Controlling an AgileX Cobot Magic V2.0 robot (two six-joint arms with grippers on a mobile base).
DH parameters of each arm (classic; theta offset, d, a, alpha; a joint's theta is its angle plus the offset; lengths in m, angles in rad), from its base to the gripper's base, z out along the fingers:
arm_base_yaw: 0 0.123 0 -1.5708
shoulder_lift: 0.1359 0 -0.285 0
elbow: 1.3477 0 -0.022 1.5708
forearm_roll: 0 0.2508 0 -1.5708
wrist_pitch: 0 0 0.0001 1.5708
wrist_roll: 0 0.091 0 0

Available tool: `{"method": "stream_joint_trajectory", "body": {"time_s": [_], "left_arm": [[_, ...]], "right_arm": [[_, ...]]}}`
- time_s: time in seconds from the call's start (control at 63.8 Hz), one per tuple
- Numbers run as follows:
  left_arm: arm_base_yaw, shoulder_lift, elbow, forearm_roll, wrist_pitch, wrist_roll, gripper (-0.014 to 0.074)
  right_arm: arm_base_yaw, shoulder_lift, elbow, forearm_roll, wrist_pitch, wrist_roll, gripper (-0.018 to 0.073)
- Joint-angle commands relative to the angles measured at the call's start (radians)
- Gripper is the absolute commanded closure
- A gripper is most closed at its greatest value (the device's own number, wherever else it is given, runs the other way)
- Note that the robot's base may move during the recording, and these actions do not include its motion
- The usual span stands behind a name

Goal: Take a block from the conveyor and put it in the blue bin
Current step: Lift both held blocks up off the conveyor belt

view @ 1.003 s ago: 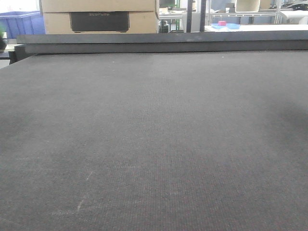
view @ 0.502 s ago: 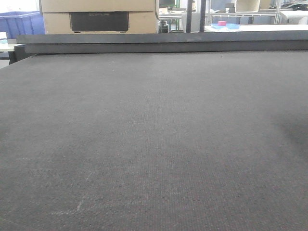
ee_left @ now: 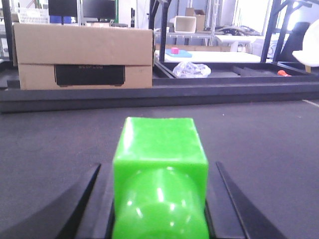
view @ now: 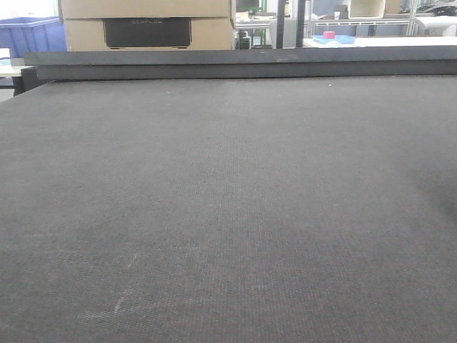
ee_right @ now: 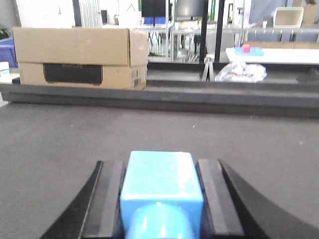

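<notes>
The green block [ee_left: 159,149] sits pinched between the fingers of the left gripper [ee_left: 157,165], its rounded near end almost against the lens. The blue block [ee_right: 160,174] is pinched the same way in the right gripper [ee_right: 160,162], with the dark pads flat against its two sides. Both blocks point toward the cardboard box [view: 146,21], with a stretch of belt between them and it. I cannot tell whether they rest on the belt or hang just above it.

The conveyor [view: 228,214] runs in front of the box, and its raised dark edge lies just below the box. In the front view it carries no block at all.

The front view has changed little. A second ago a dark shape stood at the frame's left edge, below and left of the box, and it is gone now. The shadow on the belt far to the right of the box is still there. I read the change as the arms shifting, so the pick looks done on both sides.

The blue bin [view: 28,34] stands just left of the box, beyond the belt's far edge. What remains is the carry there and the drop, and the left gripper looks the nearer of the two
</notes>
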Motion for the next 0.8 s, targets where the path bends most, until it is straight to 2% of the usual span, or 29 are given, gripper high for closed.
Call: {"method": "stream_joint_trajectory", "body": {"time_s": [0.0,0.251,0.455,0.611,0.784], "left_arm": [[0.004,-0.004,0.000,0.005,-0.024,0.002,0.0707],[0.004,-0.009,0.000,0.005,-0.023,0.002,0.0707],[0.004,-0.079,0.000,0.015,-0.015,0.002,0.0707],[0.004,-0.091,-0.017,0.022,0.071,0.002,0.0707],[0.004,-0.091,-0.086,0.050,0.117,0.002,0.0707]], "right_arm": [[0.002,-0.029,0.007,-0.040,-0.029,-0.010,0.0721],[0.002,-0.106,0.040,-0.057,0.004,-0.010,0.0721],[0.002,-0.184,0.040,-0.057,0.014,-0.010,0.0721],[0.002,-0.195,0.037,-0.057,0.037,-0.010,0.0721],[0.002,-0.195,0.009,-0.050,0.049,-0.010,0.0721]]}}
